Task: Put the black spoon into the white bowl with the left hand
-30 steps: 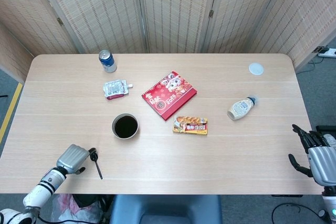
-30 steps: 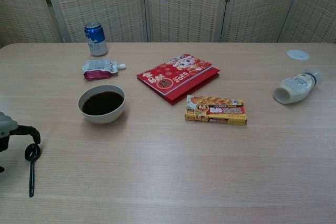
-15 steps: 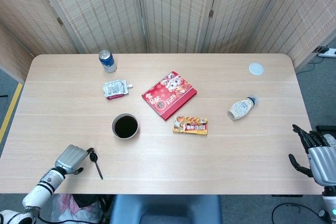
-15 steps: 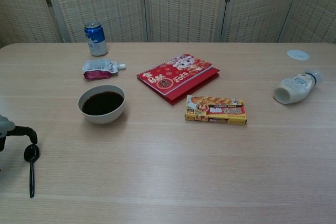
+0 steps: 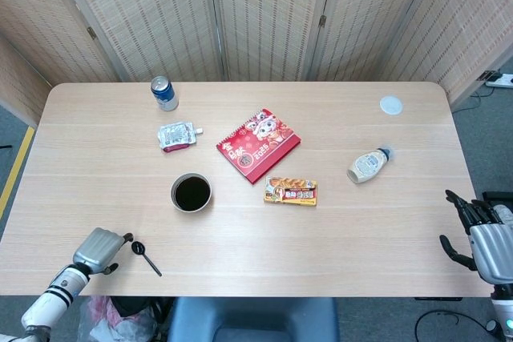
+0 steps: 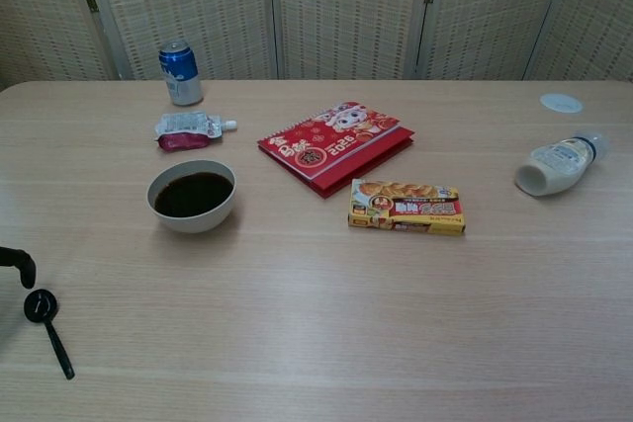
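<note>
The black spoon lies flat on the table near the front left edge, its round end toward my left hand; the chest view shows the spoon at the far left. My left hand sits just left of it, dark fingers apart, holding nothing, with a small gap to the spoon's round end. Only a fingertip of the left hand enters the chest view. The white bowl, filled with dark liquid, stands behind and right of the spoon, also seen as the bowl. My right hand hovers off the table's right edge, fingers spread and empty.
A red booklet and a yellow snack box lie right of the bowl. A blue can and a pouch sit behind it. A white bottle lies on its side and a small lid sits at the far right.
My left hand has drawn back to the left, toward the table's front corner. The spoon has slid a little left and turned, and now lies apart from the fingers.
</note>
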{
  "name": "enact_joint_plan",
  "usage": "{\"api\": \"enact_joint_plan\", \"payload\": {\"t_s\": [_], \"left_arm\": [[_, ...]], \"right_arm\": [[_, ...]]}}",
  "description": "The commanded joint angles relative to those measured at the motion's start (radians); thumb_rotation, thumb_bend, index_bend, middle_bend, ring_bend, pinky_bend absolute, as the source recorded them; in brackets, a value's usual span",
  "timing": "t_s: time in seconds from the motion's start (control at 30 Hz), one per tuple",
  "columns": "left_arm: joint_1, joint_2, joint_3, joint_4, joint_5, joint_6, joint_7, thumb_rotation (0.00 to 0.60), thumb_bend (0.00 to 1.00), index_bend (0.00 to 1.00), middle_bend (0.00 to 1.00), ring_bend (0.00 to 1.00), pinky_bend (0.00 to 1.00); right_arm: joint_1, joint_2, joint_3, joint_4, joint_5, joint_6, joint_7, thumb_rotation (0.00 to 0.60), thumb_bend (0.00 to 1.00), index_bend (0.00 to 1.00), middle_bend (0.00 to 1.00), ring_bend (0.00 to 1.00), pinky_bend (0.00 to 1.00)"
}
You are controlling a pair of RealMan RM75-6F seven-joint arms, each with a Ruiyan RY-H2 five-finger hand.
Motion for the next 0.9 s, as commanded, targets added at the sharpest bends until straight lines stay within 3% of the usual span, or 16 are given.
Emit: {"api": "enact_joint_plan", "payload": {"t_s": [0.03,0.13,0.33,0.9], "left_arm": [[0.019,-0.004,-0.003,-0.01,0.07,0.068,-0.039,0.6,0.34,0.33,0.96,0.94,1.0],[0.031,-0.041,0.009,0.036,0.204,0.147,-0.132,0.6,0.34,0.38,0.96,0.94,1.0],[0.016,-0.09,0.044,0.113,0.372,0.204,-0.241,0.6,0.34,0.47,0.96,0.94,1.0],[-0.034,-0.169,0.104,0.281,0.548,0.234,-0.354,0.6,0.34,0.53,0.98,0.96,1.0]], "right_arm": [[0.001,0.0,0.0,0.0,-0.002,0.0,0.0,0.6,0.3,0.07,0.22,0.28,0.2],[0.003,0.0,-0.001,-0.002,-0.006,0.0,-0.001,0.6,0.3,0.07,0.22,0.28,0.2],[-0.002,0.003,-0.002,-0.004,-0.005,0.006,0.0,0.6,0.3,0.07,0.22,0.29,0.2],[-0.009,0.0,-0.003,0.006,-0.002,0.011,0.01,0.6,0.3,0.07,0.24,0.31,0.22]]}}
